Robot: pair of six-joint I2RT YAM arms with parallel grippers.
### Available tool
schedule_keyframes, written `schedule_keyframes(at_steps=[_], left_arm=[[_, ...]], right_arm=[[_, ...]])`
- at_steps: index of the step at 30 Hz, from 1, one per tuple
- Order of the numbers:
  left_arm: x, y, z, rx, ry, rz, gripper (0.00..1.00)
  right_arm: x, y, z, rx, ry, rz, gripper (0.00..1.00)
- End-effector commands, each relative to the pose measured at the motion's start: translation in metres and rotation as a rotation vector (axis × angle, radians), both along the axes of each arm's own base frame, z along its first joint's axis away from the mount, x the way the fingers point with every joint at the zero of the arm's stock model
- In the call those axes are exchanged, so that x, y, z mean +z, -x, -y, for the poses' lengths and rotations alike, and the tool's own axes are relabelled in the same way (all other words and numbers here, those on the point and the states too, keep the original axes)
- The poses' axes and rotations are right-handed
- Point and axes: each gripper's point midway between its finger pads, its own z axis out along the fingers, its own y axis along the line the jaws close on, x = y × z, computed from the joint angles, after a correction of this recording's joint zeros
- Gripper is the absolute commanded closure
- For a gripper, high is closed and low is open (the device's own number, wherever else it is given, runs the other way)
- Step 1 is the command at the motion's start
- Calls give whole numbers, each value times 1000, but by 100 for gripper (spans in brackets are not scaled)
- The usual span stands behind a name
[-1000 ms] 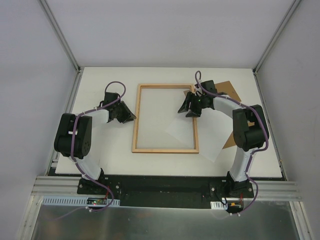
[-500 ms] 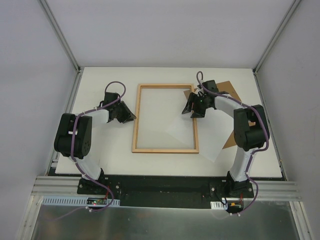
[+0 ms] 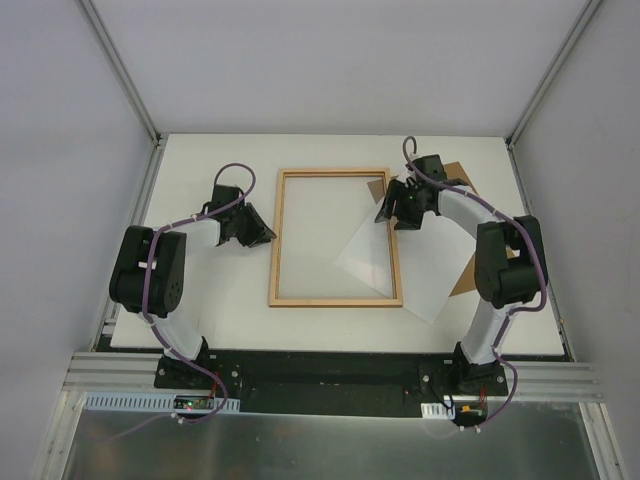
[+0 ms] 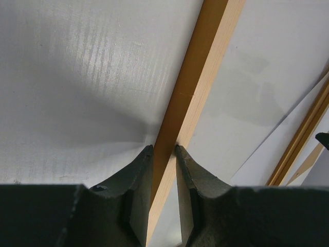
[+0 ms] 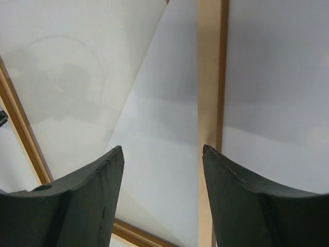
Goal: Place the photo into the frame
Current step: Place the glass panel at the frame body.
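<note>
The photo (image 3: 420, 280), white side up, lies centre-right, one corner under the right rail of the frame (image 3: 335, 300). The left gripper (image 3: 262, 233) pinches the left rail; the right gripper (image 3: 393, 213) hovers above, spread. Positioning step, likely; next, free and square the sheet.

Orange-brown frame (image 3: 335, 300), white photo (image 3: 430, 275), brown board (image 3: 458, 173)

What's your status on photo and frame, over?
Left gripper shut on frame's left rail. Right gripper open over right rail. Photo askew, corner under frame. Backing board beneath photo.
</note>
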Motion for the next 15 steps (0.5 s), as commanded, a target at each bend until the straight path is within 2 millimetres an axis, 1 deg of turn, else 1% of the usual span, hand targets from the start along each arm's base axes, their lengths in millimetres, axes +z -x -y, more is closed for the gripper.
schedule_keyframes(at_steps=[1,5,9,13,15], left_arm=[[-31,31,-15,-12,-95,-128,77],[-30,31,-15,-10,-95,-125,77],[-29,31,-14,-11,-94,-124,77],[-29,32,-14,-11,-92,-124,77],[-28,31,-15,-10,-95,-122,77]], right_arm=[[29,-8,26,-44,89,96,35],[29,-7,38,-63,154,106,35],[23,-7,39,-66,162,92,36],[19,-7,36,-59,156,81,45],[14,-6,34,-50,169,73,51]])
